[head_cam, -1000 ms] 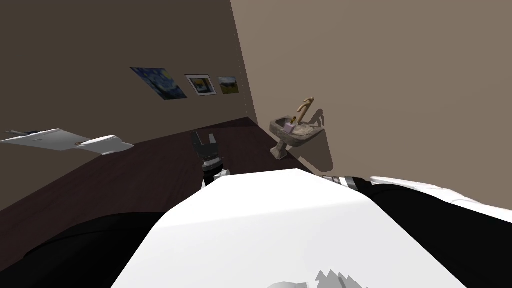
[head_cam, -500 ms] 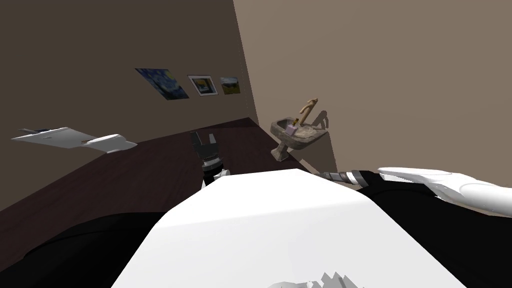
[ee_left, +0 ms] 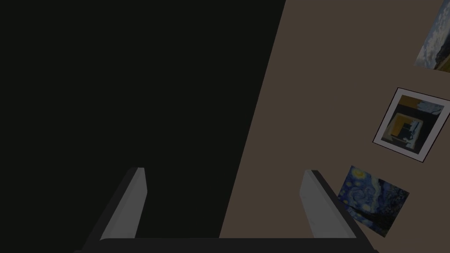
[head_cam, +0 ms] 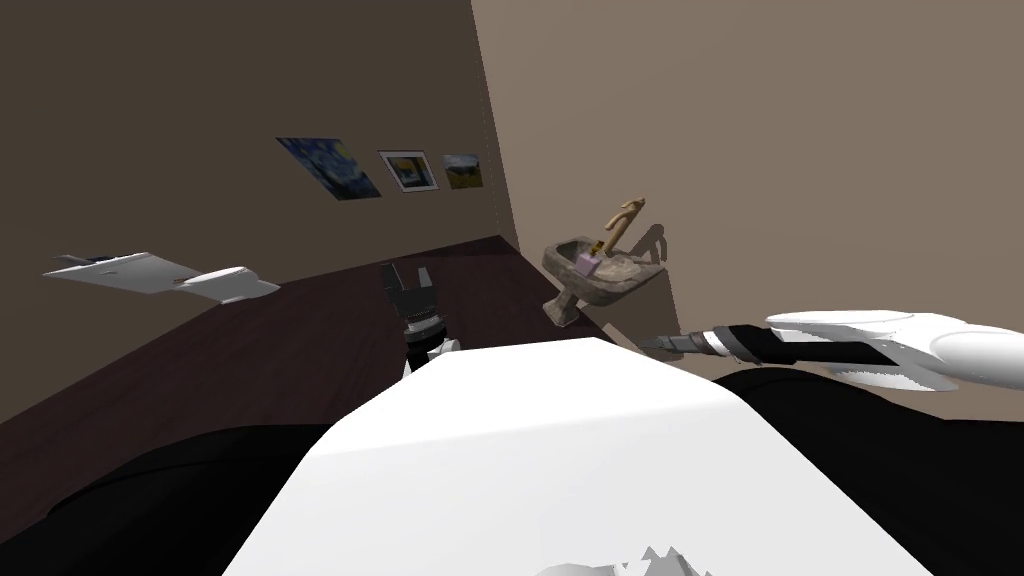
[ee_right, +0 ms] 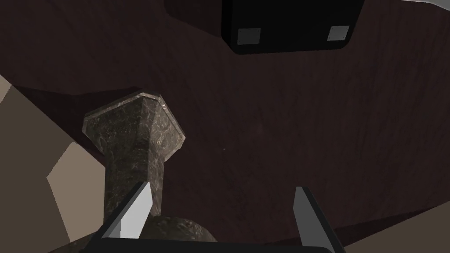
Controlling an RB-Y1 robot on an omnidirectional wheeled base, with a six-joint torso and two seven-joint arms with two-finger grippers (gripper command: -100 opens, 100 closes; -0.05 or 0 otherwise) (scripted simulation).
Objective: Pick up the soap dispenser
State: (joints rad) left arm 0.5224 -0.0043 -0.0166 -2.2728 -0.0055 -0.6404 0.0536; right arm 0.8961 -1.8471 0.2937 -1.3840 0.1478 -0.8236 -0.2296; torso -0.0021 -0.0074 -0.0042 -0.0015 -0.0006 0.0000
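Soap dispenser (head_cam: 585, 261) sits on the sink (head_cam: 625, 278), just before the faucet (head_cam: 622, 218), against the right wall near the corner. Three pictures (head_cam: 405, 170) hang on the wall to the left. The right claw (ee_right: 222, 187) is at about basin height, in front of the sink.

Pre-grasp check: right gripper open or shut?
Open. Right gripper fingers stand wide apart in its wrist view, holding nothing.

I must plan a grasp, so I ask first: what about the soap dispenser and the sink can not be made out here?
Soap dispenser, head view: a small purple shape; pump and form too small to read.
Whether it stands in the sink or on its rim: too small.
Right wrist view: the open right gripper faces the pedestal; the bottom edge cuts off the sink's top.
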